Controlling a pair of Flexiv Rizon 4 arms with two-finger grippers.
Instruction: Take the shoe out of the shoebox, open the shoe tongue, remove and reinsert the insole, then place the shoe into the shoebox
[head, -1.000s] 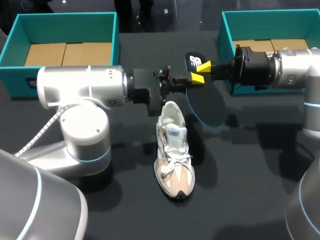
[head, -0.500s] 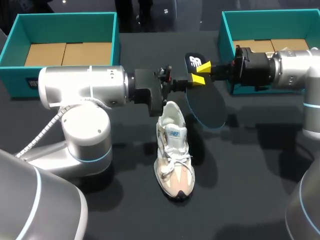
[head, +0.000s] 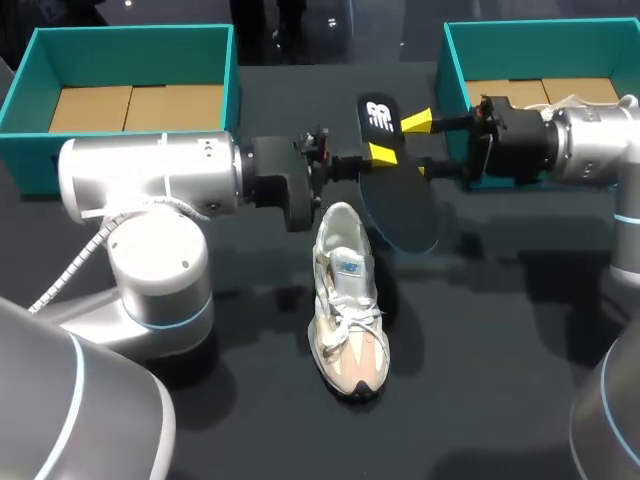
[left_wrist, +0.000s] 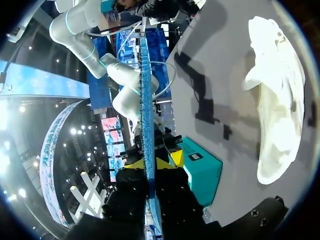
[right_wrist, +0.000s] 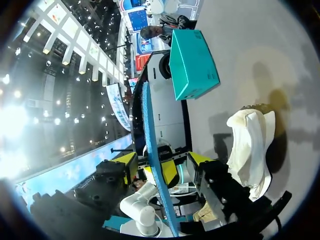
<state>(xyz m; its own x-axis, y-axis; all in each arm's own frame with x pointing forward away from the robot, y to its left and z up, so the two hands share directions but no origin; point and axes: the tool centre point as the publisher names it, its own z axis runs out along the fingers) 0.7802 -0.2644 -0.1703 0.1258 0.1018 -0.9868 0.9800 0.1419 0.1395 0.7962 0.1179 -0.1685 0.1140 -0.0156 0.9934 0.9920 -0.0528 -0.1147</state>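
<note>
**Inspector:** Where is the insole?

**Observer:** The insole (head: 398, 205) is off the table (head: 480, 350). It is held about flat in the air, at about 1 o'clock from the heel of the shoe (head: 345, 300).

**Inspector:** What holds it?

**Observer:** The left gripper (left_wrist: 150, 161) holds it, coming in from 9 o'clock. Its yellow tips are pinched on the insole from both sides. The left wrist view shows the insole's blue edge clamped between them.

**Inspector:** And the right gripper?

**Observer:** The right gripper (head: 399, 138) comes in from 3 o'clock. Its fingers are spread wide. The insole lies between the two tips, and neither tip is seen pressing on it.

**Inspector:** How does the shoe lie?

**Observer:** It is sole down at the middle of the table, with the toe towards 6 o'clock, the heel towards 12 and the tongue raised. Neither gripper touches it.

**Inspector:** Where are the boxes?

**Observer:** Both are teal and open. The left shoebox (head: 130, 40) is at 10 o'clock from the shoe, and the right shoebox (head: 450, 60) is at 2 o'clock. Both stand well apart from the shoe.
</note>
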